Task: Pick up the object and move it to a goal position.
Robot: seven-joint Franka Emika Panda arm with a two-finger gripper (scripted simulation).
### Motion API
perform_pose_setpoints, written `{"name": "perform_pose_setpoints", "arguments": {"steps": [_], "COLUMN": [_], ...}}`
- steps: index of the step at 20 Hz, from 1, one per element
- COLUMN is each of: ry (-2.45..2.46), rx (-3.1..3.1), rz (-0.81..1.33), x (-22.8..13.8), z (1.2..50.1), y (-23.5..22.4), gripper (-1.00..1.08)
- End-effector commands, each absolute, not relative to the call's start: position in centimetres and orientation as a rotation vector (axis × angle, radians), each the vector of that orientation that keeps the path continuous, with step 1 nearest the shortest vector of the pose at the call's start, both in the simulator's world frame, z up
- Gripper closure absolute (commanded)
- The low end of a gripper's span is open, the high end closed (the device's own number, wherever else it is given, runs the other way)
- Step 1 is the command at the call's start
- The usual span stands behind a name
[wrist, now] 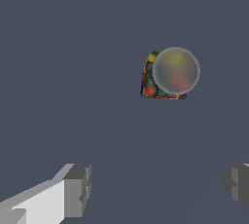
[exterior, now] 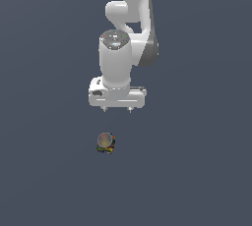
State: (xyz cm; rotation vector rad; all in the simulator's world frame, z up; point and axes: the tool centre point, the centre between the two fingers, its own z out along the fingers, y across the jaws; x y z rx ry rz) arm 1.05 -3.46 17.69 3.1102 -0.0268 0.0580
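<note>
Open gripper (exterior: pixel 117 109) hangs above the bare floor (exterior: pixel 197 181), empty; the object (exterior: pixel 105 143) sits apart from it, toward six o'clock in the exterior view.

The object looks light, rigid and far smaller than the gripper, so a pinch across its dark flecked sides, under the round top, seems best. Its rounded form may slip. Fingers (wrist: pixel 78 189) stand wide apart. Nothing else nearby blocks the approach.
</note>
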Motion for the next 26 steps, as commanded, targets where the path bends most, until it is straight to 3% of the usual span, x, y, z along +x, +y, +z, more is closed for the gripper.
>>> {"name": "perform_pose_setpoints", "arguments": {"steps": [1,11,26], "ry": [-0.027,0.100,0.011], "rx": [3.110,3.103,3.115], "rz": [0.058,0.068,0.049], "x": [1.0,1.2,4.0], "z": [17.7,18.9,17.0], "y": [-3.5,-1.1,-3.1], "gripper": [-0.92,-0.92,-0.92]}}
